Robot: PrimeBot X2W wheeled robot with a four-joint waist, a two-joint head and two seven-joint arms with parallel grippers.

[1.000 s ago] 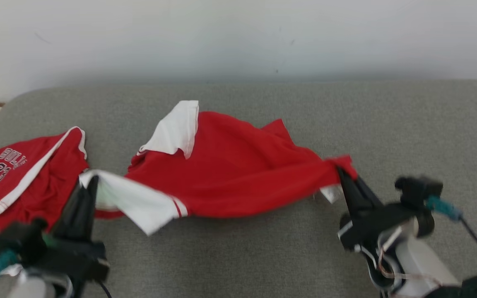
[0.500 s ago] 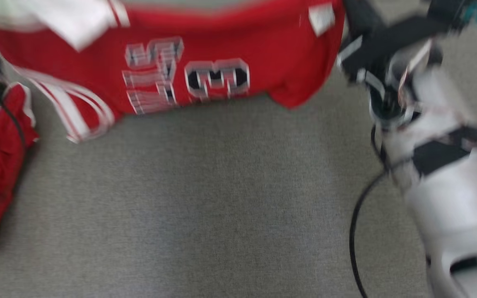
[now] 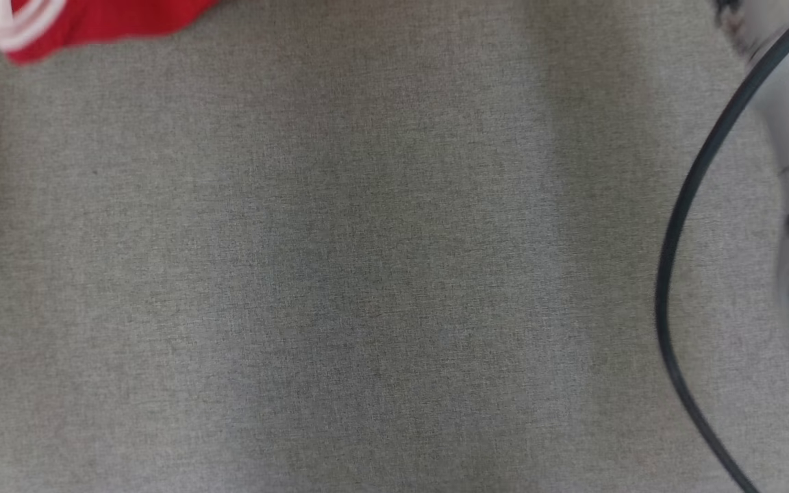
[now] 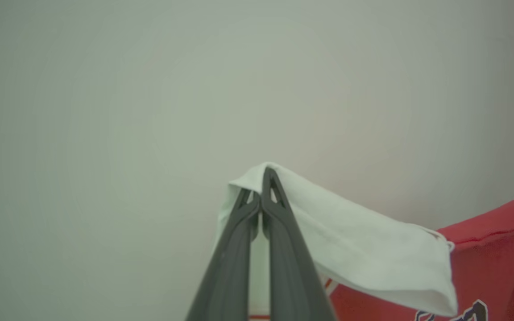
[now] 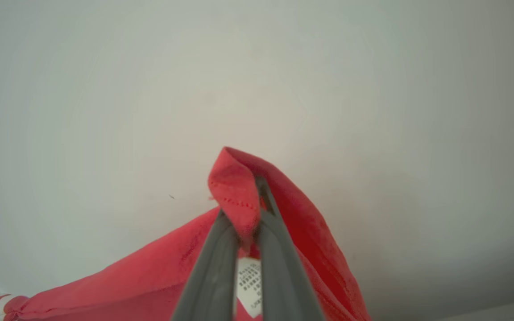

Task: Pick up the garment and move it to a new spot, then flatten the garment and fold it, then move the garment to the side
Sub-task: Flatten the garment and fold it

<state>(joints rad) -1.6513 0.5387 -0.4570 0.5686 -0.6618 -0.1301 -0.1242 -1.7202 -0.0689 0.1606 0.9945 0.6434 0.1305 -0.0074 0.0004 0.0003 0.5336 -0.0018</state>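
One red garment [image 4: 498, 254] is held by two sets of fingers: its one white sleeve [image 4: 364, 249] is pinched and draped over the tips of the left fingers [image 4: 277, 223], and a red hem, with one label [image 5: 249, 281] between them, is clamped in the right fingers [image 5: 275, 249]. Since a second ago the head camera has been tilted down, so one garment corner [image 3: 93, 20] is seen over the grey desk [image 3: 367, 274], one black cable [image 3: 675, 226] well apart from it.

We see red garment [image 3: 93, 20] held up, pinched at two ends: white sleeve [image 4: 364, 254] at one, red stitched hem corner with small white label [image 5: 249, 285] at other. White-striped lower edge at head view's top left.
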